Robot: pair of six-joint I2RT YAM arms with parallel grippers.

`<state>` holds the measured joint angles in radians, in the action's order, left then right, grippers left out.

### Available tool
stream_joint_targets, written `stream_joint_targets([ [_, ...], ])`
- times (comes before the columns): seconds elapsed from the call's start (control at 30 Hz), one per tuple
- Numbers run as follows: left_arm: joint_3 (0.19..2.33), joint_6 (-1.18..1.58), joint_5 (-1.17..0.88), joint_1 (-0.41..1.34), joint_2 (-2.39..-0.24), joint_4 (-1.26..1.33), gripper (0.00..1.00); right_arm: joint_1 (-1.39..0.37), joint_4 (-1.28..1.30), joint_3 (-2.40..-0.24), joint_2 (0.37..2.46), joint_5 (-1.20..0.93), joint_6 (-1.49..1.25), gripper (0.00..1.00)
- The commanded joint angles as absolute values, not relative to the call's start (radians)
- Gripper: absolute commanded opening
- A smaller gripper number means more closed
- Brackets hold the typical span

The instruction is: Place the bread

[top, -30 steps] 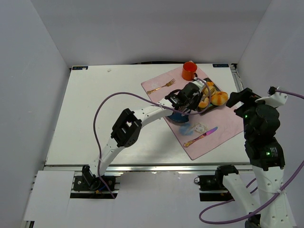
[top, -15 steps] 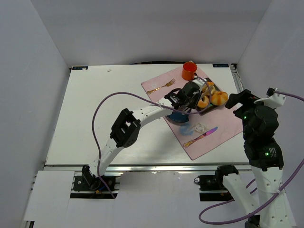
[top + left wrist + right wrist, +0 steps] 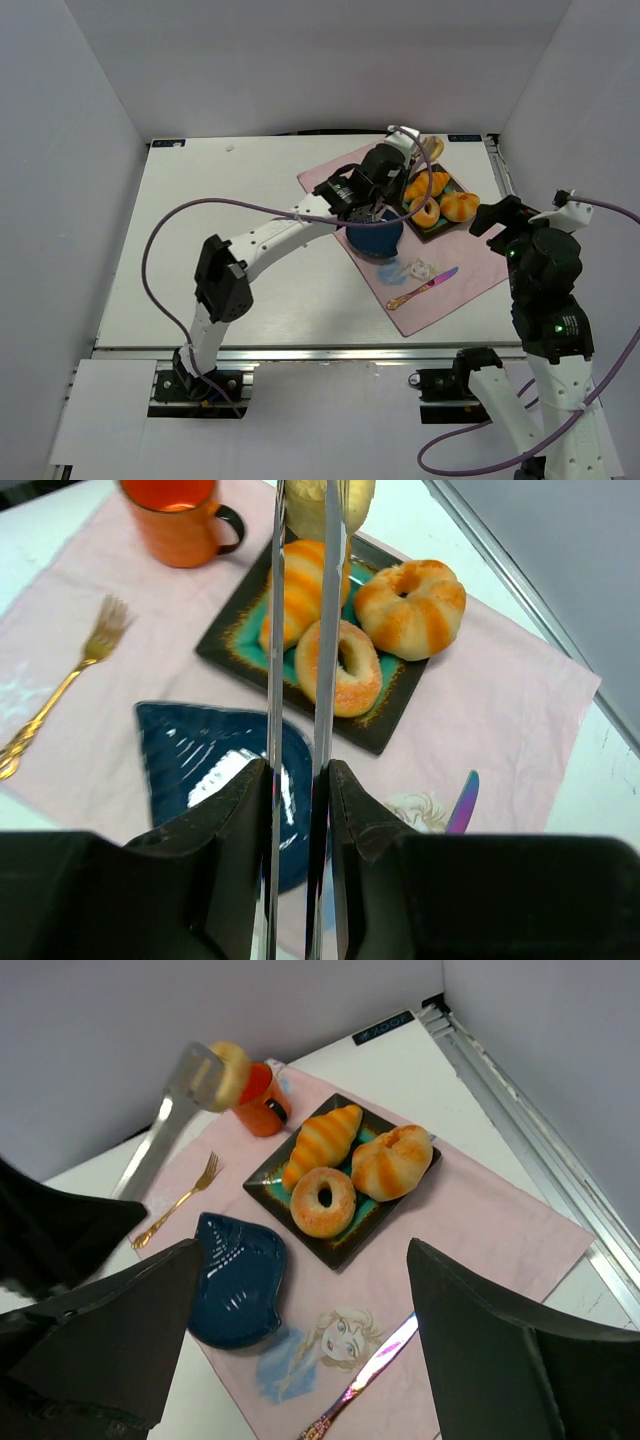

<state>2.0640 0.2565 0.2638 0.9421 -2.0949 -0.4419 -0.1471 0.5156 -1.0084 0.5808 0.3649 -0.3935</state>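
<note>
Far left of the L gripper point(image 3: 297, 790), a gold fork point(image 3: 60, 695) lies on the pink placemat point(image 3: 500, 710). An orange mug point(image 3: 175, 520) stands ahead-left of it. A dark blue plate point(image 3: 200, 750) sits right under the gripper, a bit to its left.

The L gripper is squeezed tight on a pair of long metal tongs point(image 3: 326, 630), w/ the blades nearly parallel and running straight out ahead. The bread point(image 3: 303, 502) is pinched at the very tips: a small round bun, pale golden-tan, smooth domed top, no hole. It's partly cut off in the L wrist view and blurry in the R wrist view. It's held up off the surface, out past the far edge of the dark square tray point(image 3: 222, 645) and near the mug.

Below the tongs, on the tray, are a striped orange croissant point(image 3: 298, 595) and a ring bagel point(image 3: 365, 685). A plump striped roll point(image 3: 412, 605) sits to the right of the blades. Near-right of the gripper, an iridescent knife point(image 3: 462, 800) lies on the placemat.

The R gripper point(image 3: 305, 1250) is off to the right, well apart from the tray, w/ its fingers spread wide and nothing btw them.
</note>
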Motion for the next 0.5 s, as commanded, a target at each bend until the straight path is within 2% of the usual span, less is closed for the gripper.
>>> stream_joint_targets([
  [0.0, 2.007, 0.284, 0.345, 0.948, -1.956, -0.508, 0.32, -0.149, 0.492, -1.000, 0.601, 0.308, -0.356, 0.89],
  [0.27, 1.723, 0.330, 0.456, 0.951, -1.754, -0.492, 0.32, -0.149, 0.485, -0.985, 0.600, 0.279, -0.344, 0.89],
  [0.47, 1.597, 0.367, 0.482, 0.951, -1.683, -0.466, 0.32, -0.150, 0.489, -0.979, 0.618, 0.238, -0.354, 0.89],
])
